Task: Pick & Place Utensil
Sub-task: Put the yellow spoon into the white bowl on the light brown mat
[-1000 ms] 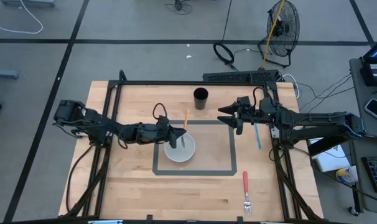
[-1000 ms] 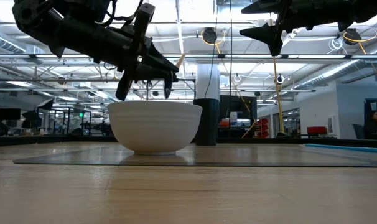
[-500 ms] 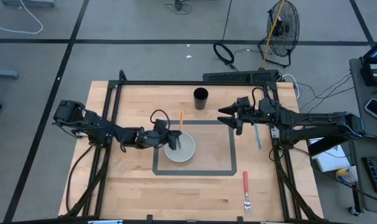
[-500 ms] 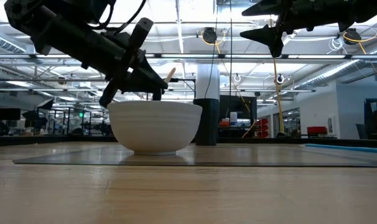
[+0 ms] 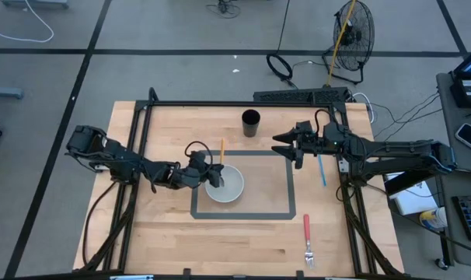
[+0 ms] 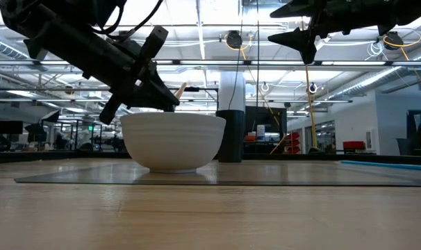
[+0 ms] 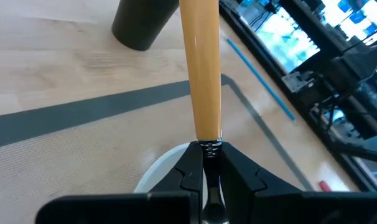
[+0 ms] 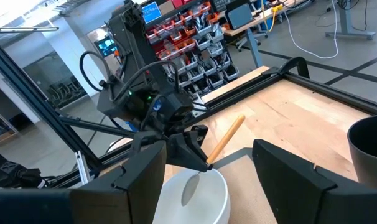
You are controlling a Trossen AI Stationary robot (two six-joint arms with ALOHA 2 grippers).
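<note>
Wooden-handled utensil [image 7: 199, 68] — clamped at its metal neck by left end effector [image 5: 207, 176], tilted over white bowl [image 5: 229, 187] rim, apparently for depositing. Right end effector [image 5: 288, 145] — spread wide, idle above bench [image 5: 173, 233].

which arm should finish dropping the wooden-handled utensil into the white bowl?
Left. Its pincer already grips the wooden-handled utensil at the white bowl's rim, utensil end inside the bowl. The right pincer hangs open and empty, off to the side.
</note>
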